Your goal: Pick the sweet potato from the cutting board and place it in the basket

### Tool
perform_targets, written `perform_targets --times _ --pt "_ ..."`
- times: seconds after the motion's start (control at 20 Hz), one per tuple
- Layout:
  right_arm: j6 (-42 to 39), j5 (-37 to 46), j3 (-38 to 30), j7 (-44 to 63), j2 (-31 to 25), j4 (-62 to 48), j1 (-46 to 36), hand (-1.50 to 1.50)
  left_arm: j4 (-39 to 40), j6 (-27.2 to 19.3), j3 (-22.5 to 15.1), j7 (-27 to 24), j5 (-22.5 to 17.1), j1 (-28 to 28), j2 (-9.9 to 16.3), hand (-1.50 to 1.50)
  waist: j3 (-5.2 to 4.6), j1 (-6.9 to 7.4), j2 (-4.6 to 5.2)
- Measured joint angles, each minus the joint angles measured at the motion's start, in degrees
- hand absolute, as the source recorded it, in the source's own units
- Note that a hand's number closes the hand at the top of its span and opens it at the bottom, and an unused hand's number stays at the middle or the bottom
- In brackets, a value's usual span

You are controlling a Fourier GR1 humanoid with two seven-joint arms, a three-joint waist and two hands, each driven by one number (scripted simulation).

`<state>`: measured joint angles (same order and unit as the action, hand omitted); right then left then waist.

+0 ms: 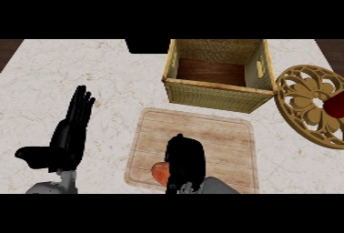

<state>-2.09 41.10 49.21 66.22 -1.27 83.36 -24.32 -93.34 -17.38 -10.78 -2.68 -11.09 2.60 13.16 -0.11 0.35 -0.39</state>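
Right hand (184,159) curled over orange sweet potato (160,173) on cutting board (201,132) | left hand (74,123) released, fingers straight, resting on worktop (80,73) | wicker basket (218,93) behind board

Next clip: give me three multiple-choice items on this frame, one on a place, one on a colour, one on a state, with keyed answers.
1. Where is the sweet potato?
A. in the basket
B. on the cutting board
C. on the gold plate

2. What colour is it?
A. orange
B. green
C. white

3. How is the left hand?
A. curled round the basket
B. open, fingers straight
C. out of view

Answers:
1 B, it lies at the cutting board's near edge under the right hand.
2 A, orange shows beside that hand.
3 B, straight fingers over bare counter.
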Motion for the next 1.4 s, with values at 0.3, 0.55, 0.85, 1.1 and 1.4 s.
perform_targets --times 0.3,0.55,0.85,1.1,1.4 --pt "0.2 -1.7 1.5 -0.2 0.2 -3.1 -5.8 1.5 -1.0 1.0 0.7 0.8 0.0 -0.5 -0.2 0.0 0.05 0.54 0.27" --pt "2.5 -6.6 3.9 -3.0 0.4 -12.6 -17.1 1.5 -0.8 1.7 -1.1 1.2 0.9 1.2 -1.1 0.0 0.01 3.3 0.81" --pt "7.9 -8.3 5.2 -3.9 1.2 -18.0 -26.7 1.5 0.2 2.4 -1.5 1.7 1.1 2.9 -1.4 0.0 0.05 5.23 1.08" --pt "15.4 -8.5 3.2 -3.7 0.9 -15.1 -32.8 1.5 0.6 2.6 -1.7 1.4 1.2 2.4 -1.7 0.0 0.05 5.11 0.68" --pt "21.4 -5.9 0.5 -2.4 0.6 -10.2 -41.3 1.5 1.7 2.4 -1.3 0.7 1.4 1.9 -2.1 0.0 0.0 4.01 0.09"
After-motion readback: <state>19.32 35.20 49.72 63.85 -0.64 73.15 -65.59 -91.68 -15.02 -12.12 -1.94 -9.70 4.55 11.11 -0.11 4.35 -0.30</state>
